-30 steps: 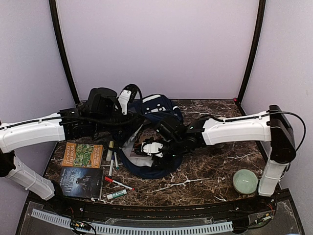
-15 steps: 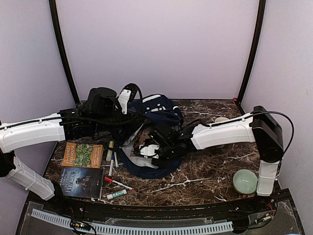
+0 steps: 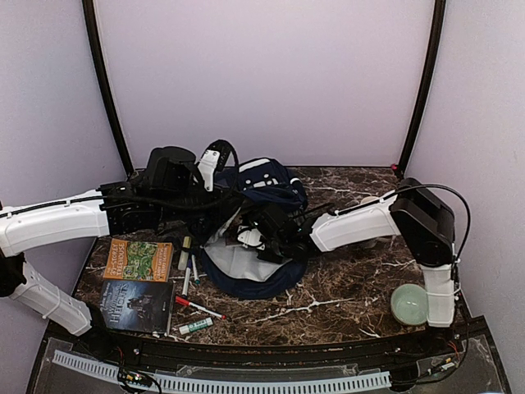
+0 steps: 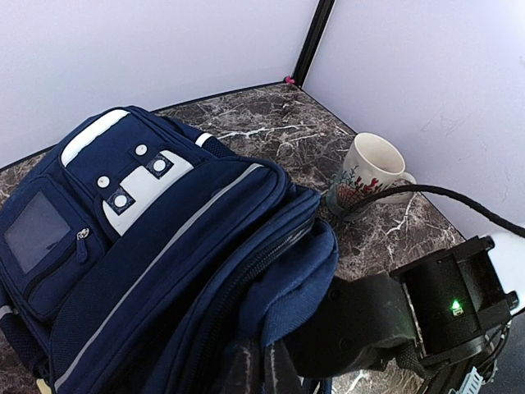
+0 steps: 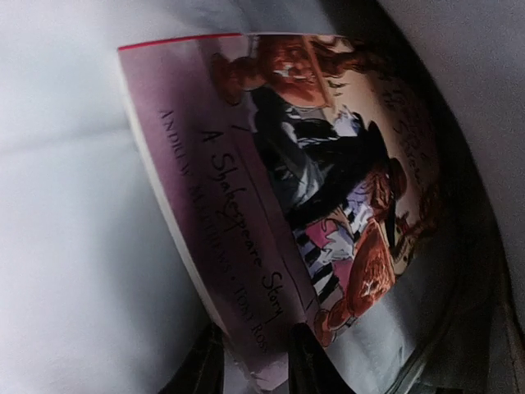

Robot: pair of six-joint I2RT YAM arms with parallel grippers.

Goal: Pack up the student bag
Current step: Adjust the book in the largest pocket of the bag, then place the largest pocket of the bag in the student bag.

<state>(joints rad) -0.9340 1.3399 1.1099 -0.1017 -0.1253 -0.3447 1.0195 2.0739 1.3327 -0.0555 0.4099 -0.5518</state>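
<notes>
The navy student bag (image 3: 262,185) lies at the table's middle back, its main pocket open toward the front with pale lining (image 3: 238,264) showing. My left gripper (image 4: 264,369) is shut on the blue edge of the bag's opening (image 4: 303,279) and holds it up. My right gripper (image 5: 253,361) is inside the bag (image 5: 74,246), open at the bottom edge of a purple-covered Shakespeare story book (image 5: 287,180). In the top view the right wrist (image 3: 267,230) is at the bag's mouth; the book is hidden there.
On the table left of the bag lie an orange-green book (image 3: 138,258), a dark book (image 3: 136,305) and several markers (image 3: 190,271). A floral mug (image 4: 371,174) stands behind the right arm. A pale green bowl (image 3: 410,304) sits at the front right.
My right arm has pushed left and back, carrying the book from the bag's front lip into the opening. The left arm has not moved.
</notes>
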